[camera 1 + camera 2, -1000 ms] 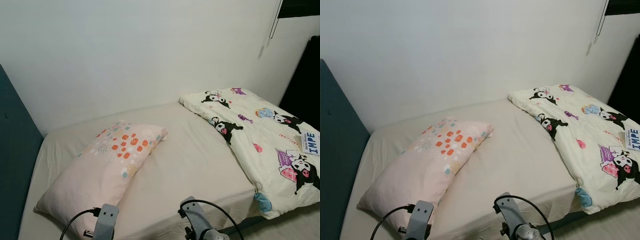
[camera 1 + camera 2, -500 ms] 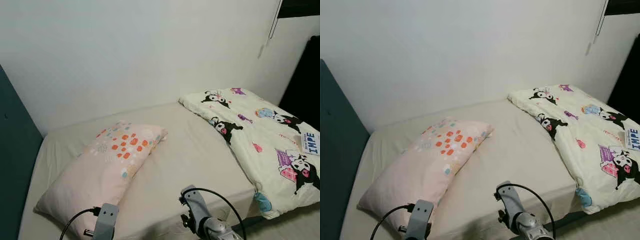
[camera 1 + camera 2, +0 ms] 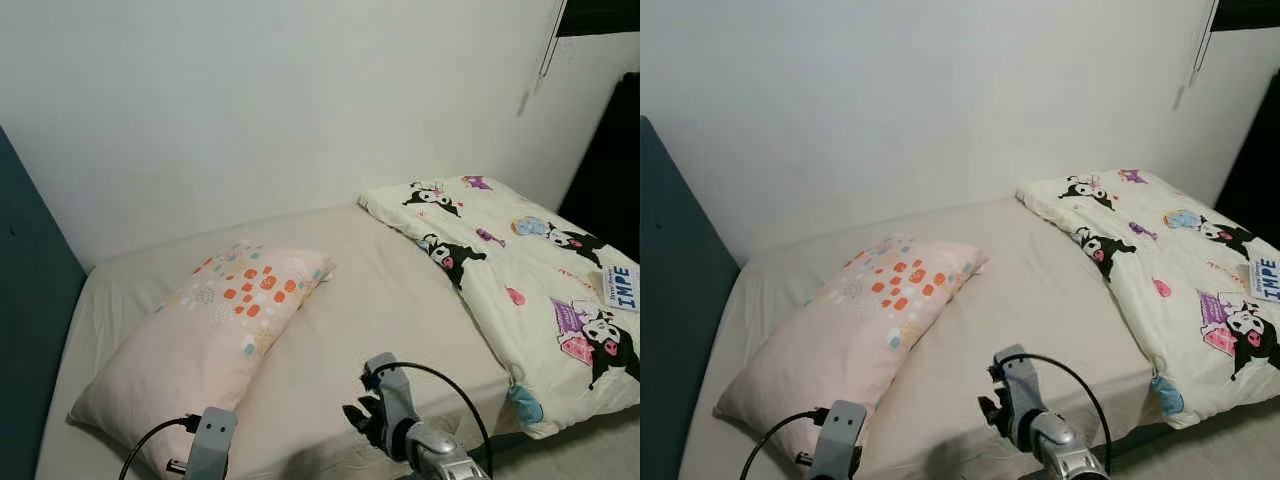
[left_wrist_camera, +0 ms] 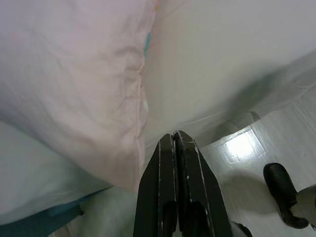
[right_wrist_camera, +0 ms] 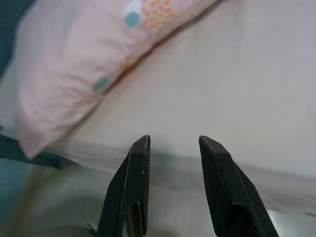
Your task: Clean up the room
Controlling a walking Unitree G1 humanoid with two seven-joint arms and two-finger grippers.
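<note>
Left eye view: we face a bed (image 3: 400, 290) with a beige sheet against a white wall. A pink pillow (image 3: 205, 335) with orange and teal spots lies on the bed's left half; a cartoon-print duvet (image 3: 530, 285) lies on the right half, a white card (image 3: 622, 286) with blue letters on it. A teal headboard (image 3: 30, 330) stands at the left.

Right eye view: our right arm (image 3: 1040, 430) rises over the bed's near edge, beside the pillow; our left arm (image 3: 835, 435) sits low by the pillow's near corner.

Left wrist view: our left gripper (image 4: 175, 140) is clenched on nothing — fingers pressed together, beside the pillow's seam, pale floor (image 4: 276, 133) below.

Right wrist view: our right gripper (image 5: 173, 148) is released — fingers apart, empty, above the sheet just beside the pillow.
</note>
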